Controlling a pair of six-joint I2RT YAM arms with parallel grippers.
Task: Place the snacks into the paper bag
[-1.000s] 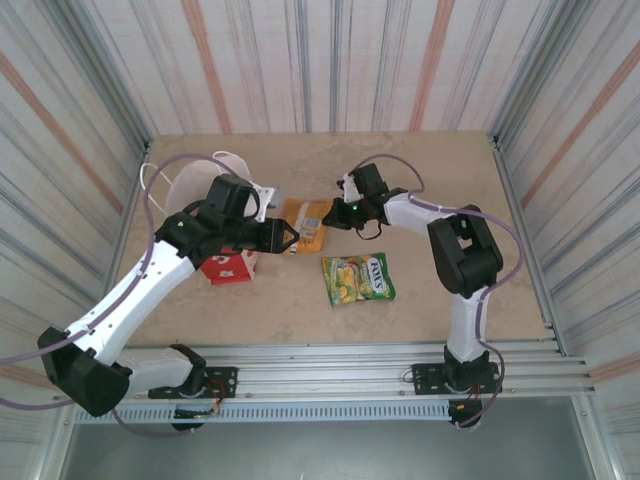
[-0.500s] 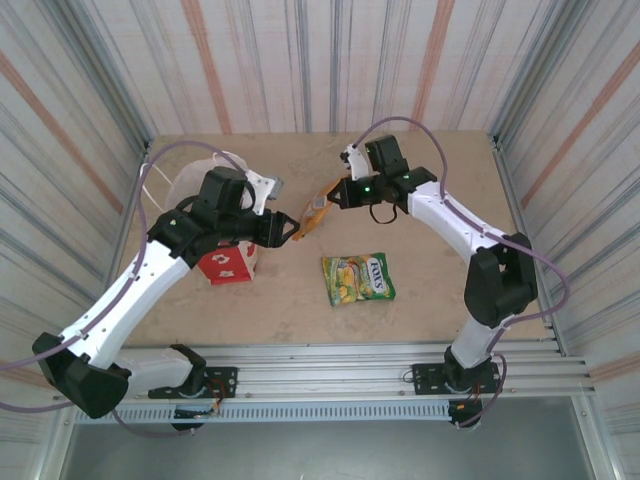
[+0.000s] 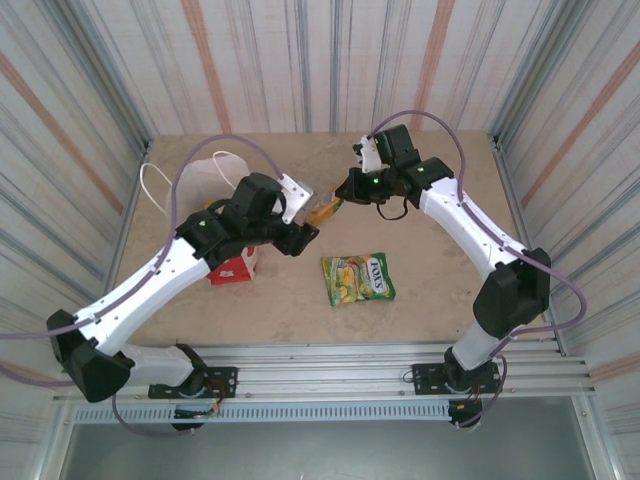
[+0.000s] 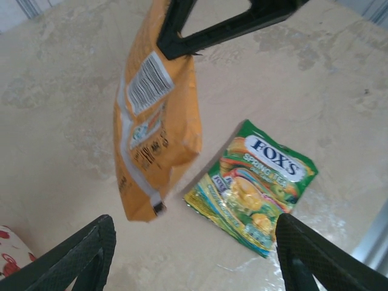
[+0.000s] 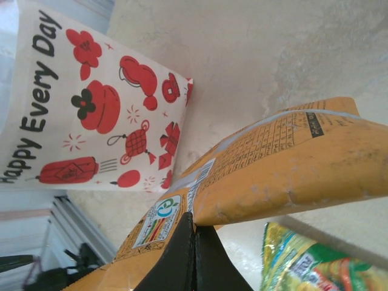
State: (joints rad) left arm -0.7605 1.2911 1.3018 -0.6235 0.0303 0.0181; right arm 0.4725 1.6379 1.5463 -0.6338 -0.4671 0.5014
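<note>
An orange snack packet [image 3: 323, 211] hangs above the table, pinched at its upper edge by my shut right gripper [image 3: 341, 199]. In the right wrist view the closed fingertips [image 5: 194, 225] clamp the orange packet [image 5: 285, 163]. My left gripper [image 3: 303, 236] is open just left of the packet. Its fingers [image 4: 79, 257] stand wide apart beside the dangling orange packet [image 4: 157, 121]. A green Fox's packet [image 3: 358, 278] lies flat on the table. The white paper bag [image 3: 205, 180] with red prints stands at the left, partly hidden by my left arm.
Striped walls close in the tan table [image 3: 440, 270] on three sides. A metal rail [image 3: 330, 355] runs along the near edge. The bag's printed side [image 5: 91, 103] faces the right wrist camera, with the green packet [image 5: 309, 260] at the bottom right.
My right gripper lifted the orange packet off the table and carried it up and back. My left gripper moved right, toward the packet, and its fingers spread wider.
</note>
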